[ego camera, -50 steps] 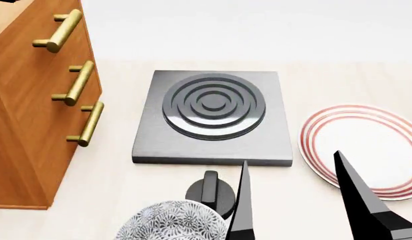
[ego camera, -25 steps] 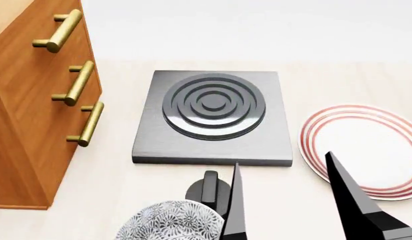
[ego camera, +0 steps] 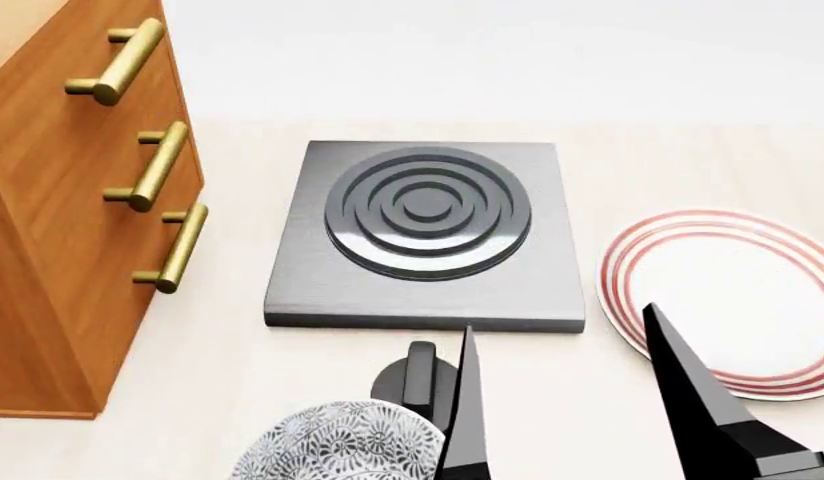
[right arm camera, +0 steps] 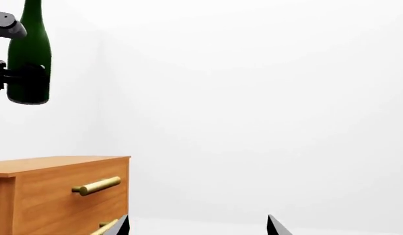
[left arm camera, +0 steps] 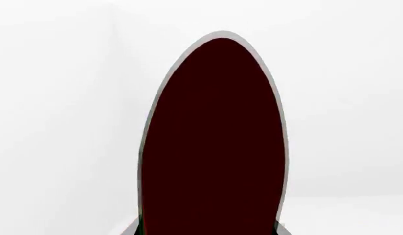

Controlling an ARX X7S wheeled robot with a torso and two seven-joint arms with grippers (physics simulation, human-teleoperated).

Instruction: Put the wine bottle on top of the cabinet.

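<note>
Pale cream desk (ego camera: pixel 239 370) fills the lower head view; plain white wall behind it, white in both wrist views too.

Cabinet (ego camera: pixel 52 220): one, orange-brown wood, left edge of the head view, cut off by the frame at top and left. Three brass handles (ego camera: pixel 156 165) counted there; right wrist view shows the cabinet at lower left with its flat top in sight, one handle whole, a second cropped by the bottom edge.

Burner slab (ego camera: pixel 426 235): one, grey, square, with raised concentric rings, centre of the head view.

Plate (ego camera: pixel 732 290): one, white with red rim rings, right side, cropped by the frame edge and partly behind a black finger.

Bowl (ego camera: pixel 339 442): one, patterned grey-white, bottom centre, lower part cut off.

Dark round knob-like object (ego camera: pixel 415 380): one, just behind the bowl, partly hidden by a finger; hard to identify.

Bottle (right arm camera: pixel 30 54): one, dark green, upright, upper left of the right wrist view, in the air above the cabinet top, well clear of it. Neck cut off by the frame. Left gripper (right arm camera: pixel 12 78): dark jaws closed around the bottle's lower body, mostly out of frame. Left wrist view is nearly filled by a dark maroon oval with a pale rim, too close to read.

Right gripper (ego camera: pixel 566 400): two black pointed fingers rise from the bottom of the head view, jaws spread wide, nothing between them; only the tips show in its wrist view.
</note>
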